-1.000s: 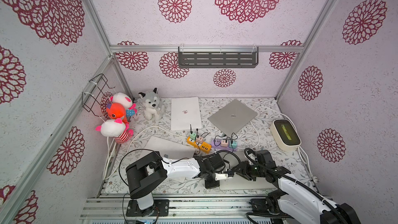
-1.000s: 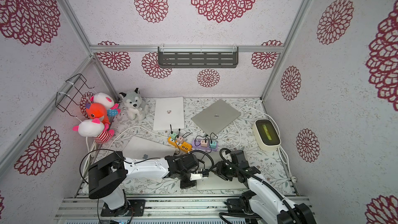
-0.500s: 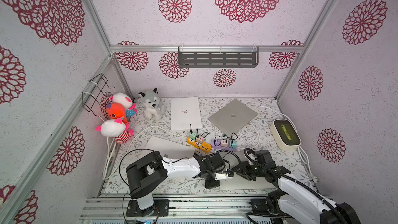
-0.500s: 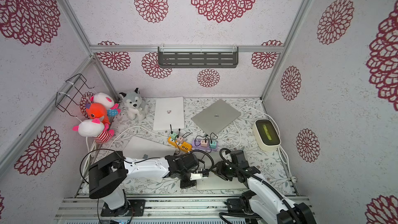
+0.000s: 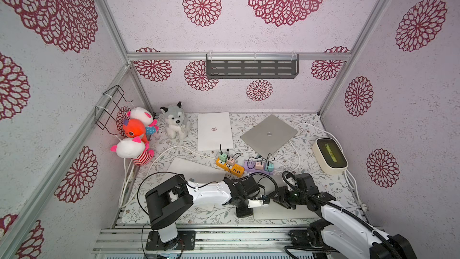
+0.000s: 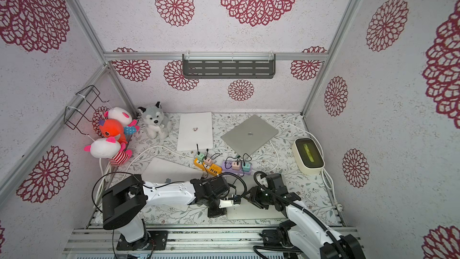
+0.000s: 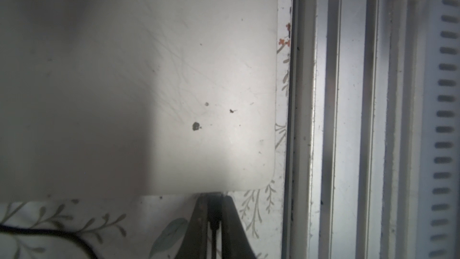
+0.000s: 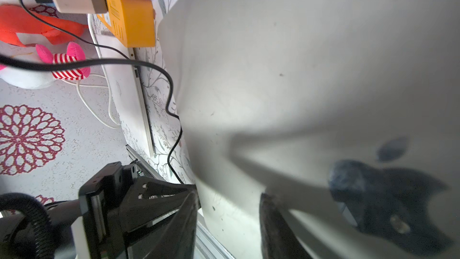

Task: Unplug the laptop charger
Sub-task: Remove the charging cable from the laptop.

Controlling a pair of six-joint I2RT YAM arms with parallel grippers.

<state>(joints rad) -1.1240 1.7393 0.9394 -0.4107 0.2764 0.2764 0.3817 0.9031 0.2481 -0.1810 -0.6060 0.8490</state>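
Item: small black charger plug (image 7: 214, 211), seated in the side edge of the closed silver-white laptop (image 7: 161, 75), close to the corner nearest the front rail (image 7: 301, 120)
Location: laptop laid flat at the front of the floral-patterned counter (image 7: 119, 216)
Left pincer (image 7: 214, 201): clenched on the plug, one dark finger (image 7: 234, 225) pressed to each flank, tips brought up against the laptop edge
Right pincer (image 5: 282, 198): jaws parted, nothing gripped; seen resting on the lid, judged to be bracing it
Plug axis: square to the laptop edge, level with the counter, in line with the left pincer's fingers
Cable: thin black lead (image 8: 171, 95), run back between the fingers and looped across the counter
Bearing: plug found on the laptop's side facing the left arm; left arm on it, right arm over the lid
Move required: judged a straight draw along the plug axis, away from the edge, toward the robot's left
Risk: laptop may be dragged along if the lid is not held down
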